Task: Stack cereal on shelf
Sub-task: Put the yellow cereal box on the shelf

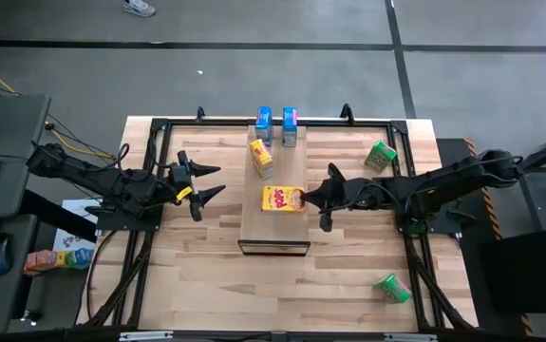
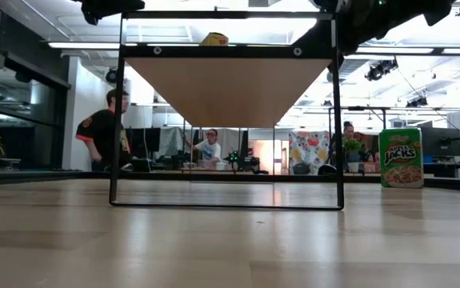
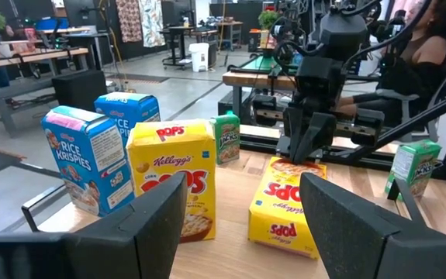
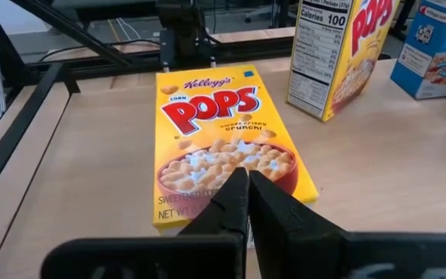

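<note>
The butcher-block table (image 1: 206, 275) carries two green boxes (image 1: 381, 156) (image 1: 393, 288) and the shelf frame (image 1: 274, 247).

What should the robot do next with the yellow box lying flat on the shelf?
Probably lift the right tool a little off the flat yellow Pops box. Its fingers look shut, resting on the box, which lies face-up on the shelf while the other yellow box stands upright. Clearing it allows a proper grasp.

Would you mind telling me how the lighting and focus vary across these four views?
High view: even light, only soft shadows under the arms. Low view: bright ceiling lights behind leave the shelf underside shaded and the near tabletop blurred. Left wrist view: the left gripper's own fingers are dark and soft; the boxes are sharp. Right wrist view: the flat yellow box is crisp, without glare.
</note>
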Available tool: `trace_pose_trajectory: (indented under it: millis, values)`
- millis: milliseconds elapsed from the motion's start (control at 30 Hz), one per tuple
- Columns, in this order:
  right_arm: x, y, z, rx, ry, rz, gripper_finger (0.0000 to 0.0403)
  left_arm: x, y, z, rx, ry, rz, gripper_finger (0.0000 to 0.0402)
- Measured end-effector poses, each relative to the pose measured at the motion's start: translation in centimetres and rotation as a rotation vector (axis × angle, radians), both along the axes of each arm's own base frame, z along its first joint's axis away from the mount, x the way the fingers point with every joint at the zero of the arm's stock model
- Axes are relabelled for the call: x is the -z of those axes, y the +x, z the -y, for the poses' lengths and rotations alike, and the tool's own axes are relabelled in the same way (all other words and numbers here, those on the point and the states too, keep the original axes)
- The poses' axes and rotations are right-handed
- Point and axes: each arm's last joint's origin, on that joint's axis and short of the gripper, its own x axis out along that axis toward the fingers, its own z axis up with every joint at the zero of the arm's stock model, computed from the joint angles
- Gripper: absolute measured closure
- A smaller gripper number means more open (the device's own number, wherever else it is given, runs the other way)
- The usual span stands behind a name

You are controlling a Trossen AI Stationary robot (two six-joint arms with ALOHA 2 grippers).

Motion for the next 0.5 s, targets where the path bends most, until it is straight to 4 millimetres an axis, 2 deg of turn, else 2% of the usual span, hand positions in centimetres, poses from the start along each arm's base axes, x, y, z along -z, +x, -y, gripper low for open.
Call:
trace_pose_trajectory:
  millis: [500]
  values:
    - [0.0, -1.1, 0.2, 0.005, 0.005, -0.067, 0.0403, 0.0, 0.0, 0.0, 0.000, 0.000, 0.000, 0.0158]
